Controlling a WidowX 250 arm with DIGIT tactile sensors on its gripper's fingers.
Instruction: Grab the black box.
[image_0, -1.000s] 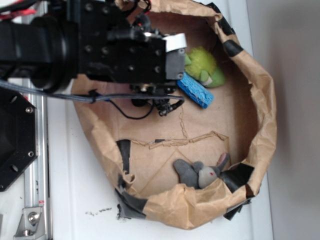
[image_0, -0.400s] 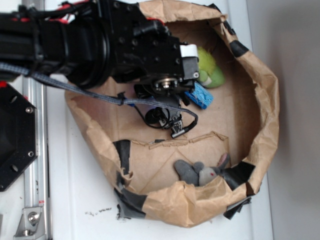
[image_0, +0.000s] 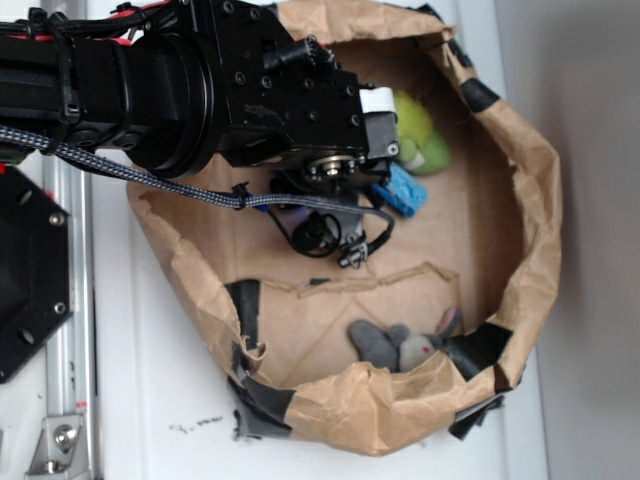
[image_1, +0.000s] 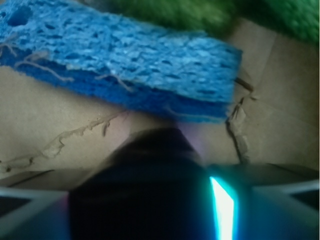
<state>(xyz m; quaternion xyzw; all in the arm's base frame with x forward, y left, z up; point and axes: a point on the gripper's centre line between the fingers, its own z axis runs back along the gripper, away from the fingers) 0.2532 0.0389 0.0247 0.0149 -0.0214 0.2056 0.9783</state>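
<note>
**Q:** Shifted since the earlier frame?
**A:** Barely: black robot arm (image_0: 200, 90), slightly leftward.
**Q:** Glossy black square box (image_1: 145, 170)?
**A:** Blurred dark shape at gripper (image_1: 150, 220), just beside porous blue sponge (image_1: 125, 60), on brown paper floor (image_1: 45, 115). Cannot tell grip width.

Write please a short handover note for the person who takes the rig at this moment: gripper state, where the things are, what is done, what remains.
Gripper: low inside the paper bin, hidden under the arm; open or shut cannot be told.
Black box: a dark blurred shape fills the lower wrist view, probably the box, beside the blue sponge. A grip is not confirmed.
Green plush and grey plush lie in the bin.
Left: confirm the grip, lift the box.
</note>
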